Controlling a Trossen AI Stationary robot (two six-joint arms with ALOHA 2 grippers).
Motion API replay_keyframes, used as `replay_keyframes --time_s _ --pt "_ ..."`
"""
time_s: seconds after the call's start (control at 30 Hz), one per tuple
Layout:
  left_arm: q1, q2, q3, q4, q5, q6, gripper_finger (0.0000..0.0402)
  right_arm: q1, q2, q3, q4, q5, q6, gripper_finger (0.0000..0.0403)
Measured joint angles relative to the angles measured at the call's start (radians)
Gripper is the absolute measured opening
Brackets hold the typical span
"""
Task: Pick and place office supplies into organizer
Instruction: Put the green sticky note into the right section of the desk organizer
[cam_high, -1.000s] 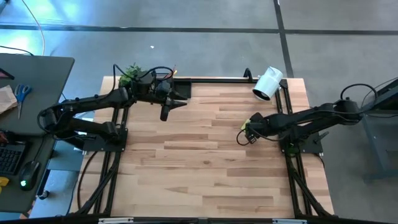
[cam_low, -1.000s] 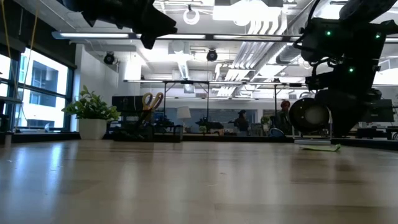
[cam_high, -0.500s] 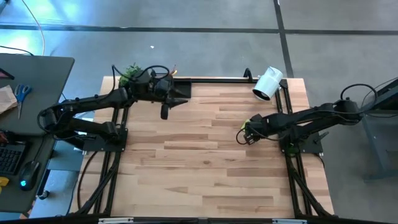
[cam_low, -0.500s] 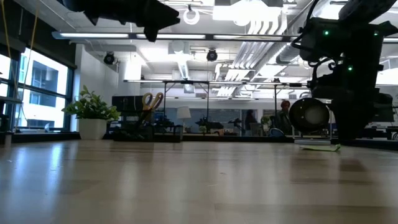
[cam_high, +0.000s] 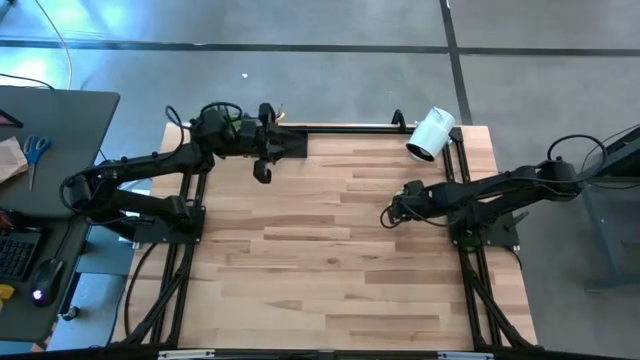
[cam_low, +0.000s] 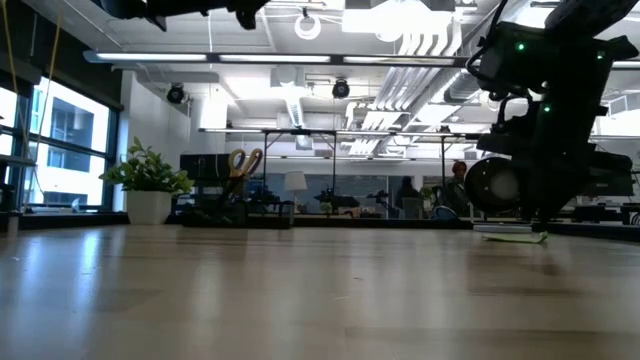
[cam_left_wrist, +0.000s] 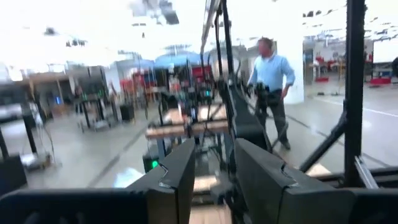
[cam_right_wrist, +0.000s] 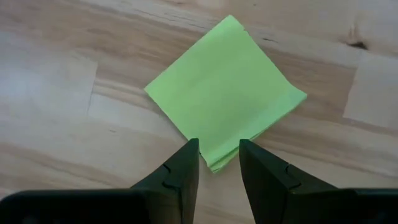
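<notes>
I count one green pad (cam_right_wrist: 225, 93) under my right gripper (cam_right_wrist: 219, 163), fingers slightly parted, pinching nothing. Left gripper (cam_left_wrist: 214, 169) likewise, raised by one organizer (cam_high: 288, 143)

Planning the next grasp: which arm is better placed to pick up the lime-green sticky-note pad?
The right. Its gripper hangs directly over the lime-green square sticky-note pad on the wooden table, fingers apart. The left gripper is raised at the far left, near the black organizer.
</notes>
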Motion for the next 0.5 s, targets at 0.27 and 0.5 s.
replay_keyframes --time_s 0.27,0.5 --pt "0.000 0.000 0.000 0.140 0.000 0.010 0.0101 0.016 0.000 0.000 -0.033 0.001 0.137 0.0110" --pt "0.000 0.000 0.000 0.248 0.000 0.037 0.0101 0.046 0.000 0.000 -0.033 0.015 0.234 0.0110"
